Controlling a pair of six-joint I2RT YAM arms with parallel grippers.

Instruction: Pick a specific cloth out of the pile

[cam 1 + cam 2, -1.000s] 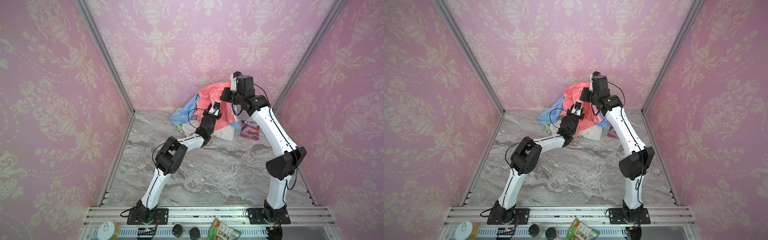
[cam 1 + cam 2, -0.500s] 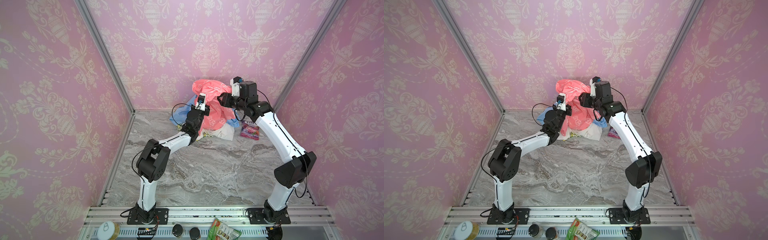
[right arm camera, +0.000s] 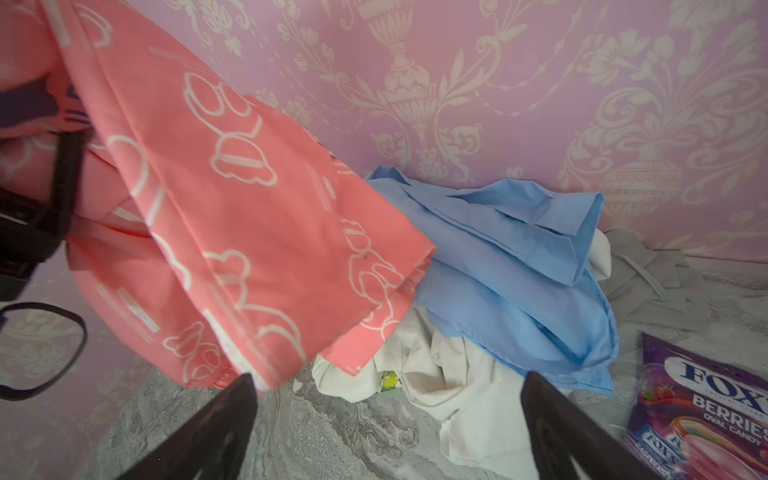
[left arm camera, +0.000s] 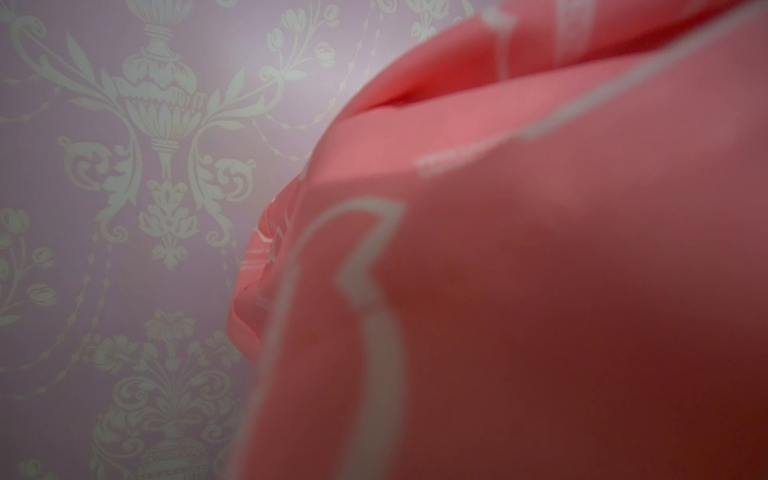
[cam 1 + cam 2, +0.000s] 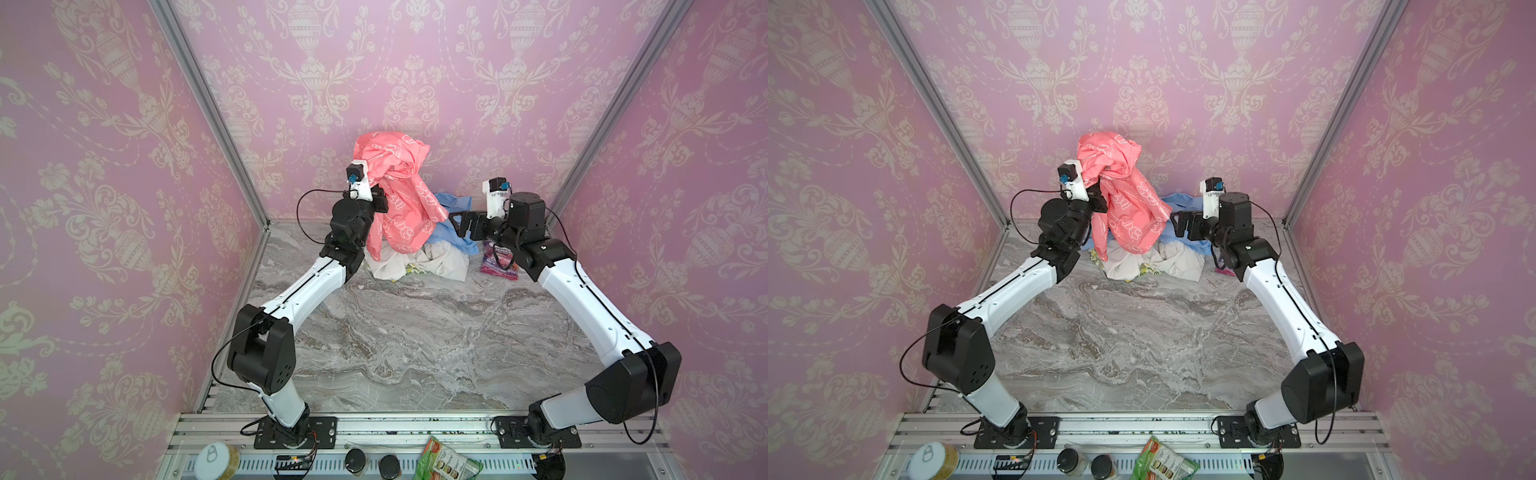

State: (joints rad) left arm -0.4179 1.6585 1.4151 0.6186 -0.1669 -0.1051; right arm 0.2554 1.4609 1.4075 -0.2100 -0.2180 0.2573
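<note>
**A:** What changed?
**B:** Your right gripper [image 5: 464, 226] has let go and now gapes wide and empty. Your left gripper [image 5: 379, 198] alone clamps the coral-pink cloud-printed cloth [image 5: 399, 195], raised above the far heap of mixed cloths [image 5: 432, 259].
**A:** Clear yet?
**B:** The right wrist view shows its hem by the light blue cloth [image 3: 498, 249]; contact unclear.

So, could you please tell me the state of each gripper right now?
Left gripper: closed, holding the cloth up.
Right gripper: open, holding nothing.
</note>
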